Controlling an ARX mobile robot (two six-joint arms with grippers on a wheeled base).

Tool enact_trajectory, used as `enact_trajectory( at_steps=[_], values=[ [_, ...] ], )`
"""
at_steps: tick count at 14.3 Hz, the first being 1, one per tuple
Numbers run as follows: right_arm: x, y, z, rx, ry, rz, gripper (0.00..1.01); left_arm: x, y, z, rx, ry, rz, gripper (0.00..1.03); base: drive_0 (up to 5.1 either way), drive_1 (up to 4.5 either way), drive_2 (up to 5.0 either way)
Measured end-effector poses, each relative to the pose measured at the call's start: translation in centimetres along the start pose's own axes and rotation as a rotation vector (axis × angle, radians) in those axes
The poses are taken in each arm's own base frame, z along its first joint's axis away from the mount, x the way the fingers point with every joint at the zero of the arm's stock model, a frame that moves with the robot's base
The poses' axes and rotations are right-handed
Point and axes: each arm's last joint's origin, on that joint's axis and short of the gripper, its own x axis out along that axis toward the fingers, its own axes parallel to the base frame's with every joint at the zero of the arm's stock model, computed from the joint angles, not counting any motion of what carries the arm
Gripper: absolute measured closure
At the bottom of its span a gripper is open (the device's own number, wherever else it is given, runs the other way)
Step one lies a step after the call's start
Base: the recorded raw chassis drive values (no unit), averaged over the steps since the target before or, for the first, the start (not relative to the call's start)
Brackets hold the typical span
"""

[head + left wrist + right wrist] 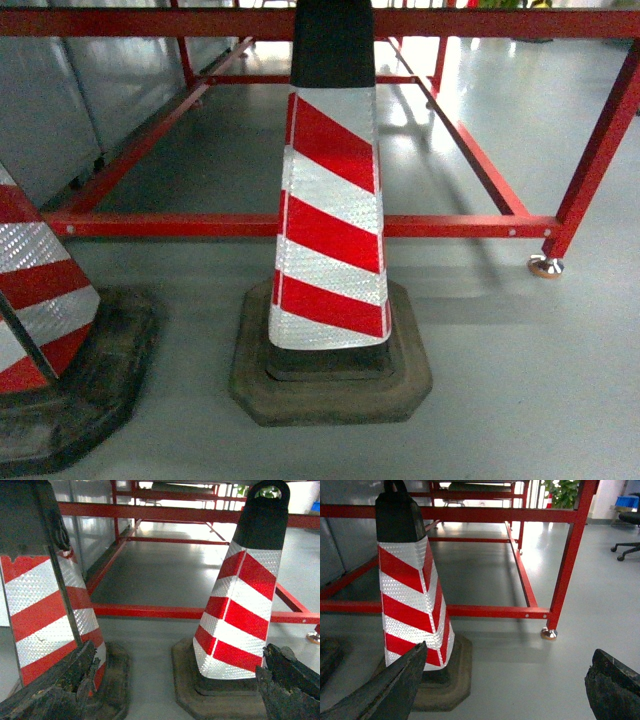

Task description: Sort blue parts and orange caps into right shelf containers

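From the head camera I saw only floor-level things: a red-and-white striped reflective traffic cone with a black top point(330, 215) stood on its dark rubber base straight ahead, and a second striped cone of the same kind point(40, 290) was cut off by the left edge. Behind them ran the low rails of a red-painted metal shelf frame point(450, 226), its right leg ending in a small round metal foot point(546, 266) on the glossy grey floor point(520, 380). Grey panels point(60, 90) lined the far left. The left gripper point(170, 685) had its worn black fingers point(55, 690) spread wide at the bottom corners of the left wrist view, with nothing between them; both cones showed beyond it. The right gripper point(505, 690) was likewise wide apart and held nothing, its fingers point(390, 690) framing the nearer cone and the frame's leg. I could find no blue parts or orange caps in any view, only a blue crate at the top right of both wrist views.
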Motion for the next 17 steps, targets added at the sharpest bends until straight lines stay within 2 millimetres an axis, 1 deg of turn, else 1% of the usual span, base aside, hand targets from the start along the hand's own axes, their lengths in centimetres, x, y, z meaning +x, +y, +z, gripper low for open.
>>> enact_trajectory(
  at_steps=[17],
  values=[
    [0.0,-0.01,-0.02,0.0,0.002,-0.002,0.03,0.0,0.0,-0.03,0.0,0.003,0.0,0.05,0.0,0.0,0.0]
  ],
)
